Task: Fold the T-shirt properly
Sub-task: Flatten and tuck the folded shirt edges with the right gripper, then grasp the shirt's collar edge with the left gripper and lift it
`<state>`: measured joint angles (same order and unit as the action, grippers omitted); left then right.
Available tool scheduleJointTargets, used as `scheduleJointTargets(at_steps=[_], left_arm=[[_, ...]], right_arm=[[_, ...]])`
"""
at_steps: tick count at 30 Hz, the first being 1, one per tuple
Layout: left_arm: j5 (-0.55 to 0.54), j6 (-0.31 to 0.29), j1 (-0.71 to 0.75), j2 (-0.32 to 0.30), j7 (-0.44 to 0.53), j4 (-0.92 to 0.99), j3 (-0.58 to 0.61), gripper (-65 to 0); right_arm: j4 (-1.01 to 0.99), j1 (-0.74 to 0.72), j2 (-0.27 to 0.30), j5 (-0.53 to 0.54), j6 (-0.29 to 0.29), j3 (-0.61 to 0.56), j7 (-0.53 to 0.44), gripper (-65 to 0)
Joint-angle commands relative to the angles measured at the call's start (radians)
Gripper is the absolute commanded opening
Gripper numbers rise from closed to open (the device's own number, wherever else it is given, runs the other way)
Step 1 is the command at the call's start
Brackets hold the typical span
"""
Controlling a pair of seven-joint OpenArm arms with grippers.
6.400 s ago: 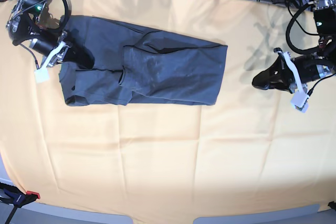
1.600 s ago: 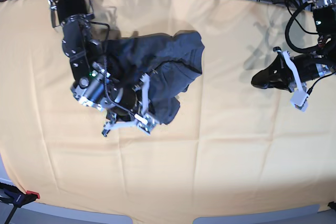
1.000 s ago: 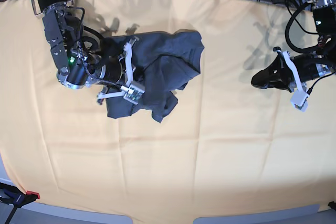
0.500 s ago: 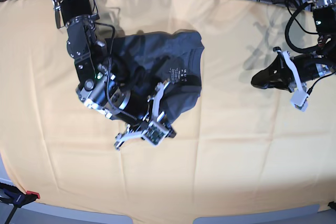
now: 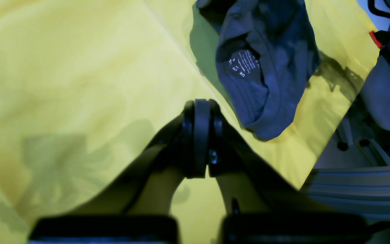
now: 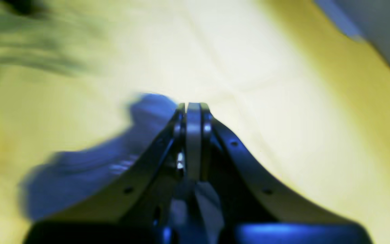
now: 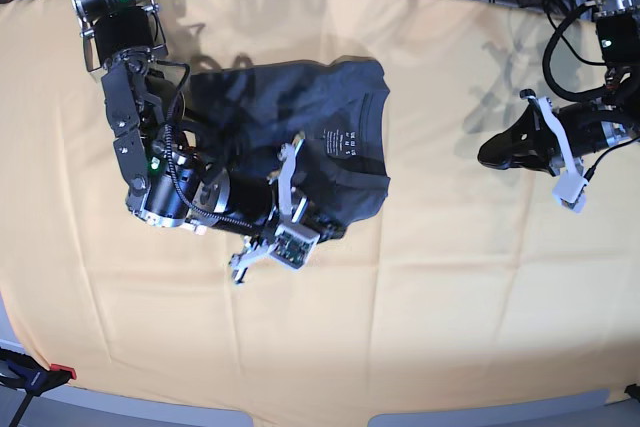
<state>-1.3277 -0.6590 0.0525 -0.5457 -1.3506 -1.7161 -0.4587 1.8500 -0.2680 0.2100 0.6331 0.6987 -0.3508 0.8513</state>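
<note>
Right gripper (image 7: pixel 322 224) clamped, apparently pinching T-shirt (image 7: pixel 300 112) hem (blurry wrist view). Left gripper (image 7: pixel 490 155) closed, empty, over table cloth (image 7: pixel 450 277).

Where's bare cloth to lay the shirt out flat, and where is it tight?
Free: the wide strip of table cloth along the near edge, and the patch between the T-shirt and the left end effector. Crowded: the left side of the base view, where the right end effector and its arm lie over the bunched shirt.
</note>
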Motion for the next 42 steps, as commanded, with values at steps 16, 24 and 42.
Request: scheduleJointTargets(at_steps=[16, 24, 42], left_arm=[[-0.025, 0.001, -0.014, -0.019, 0.02, -0.015, -0.008, -65.0], [-0.156, -0.039, -0.015, -0.019, -0.034, -0.016, -0.008, -65.0], [-0.043, -0.039, -0.01, -0.013, -0.046, -0.322, 0.502, -65.0]], right_arm=[[-0.476, -0.053, -0.097, -0.252, -0.001, -0.01, -0.227, -65.0], [-0.172, -0.102, -0.095, -0.146, -0.001, 0.066, -0.032, -65.0], [-0.383, -0.092, 0.126, -0.161, -0.013, 0.138, -0.028, -65.0]])
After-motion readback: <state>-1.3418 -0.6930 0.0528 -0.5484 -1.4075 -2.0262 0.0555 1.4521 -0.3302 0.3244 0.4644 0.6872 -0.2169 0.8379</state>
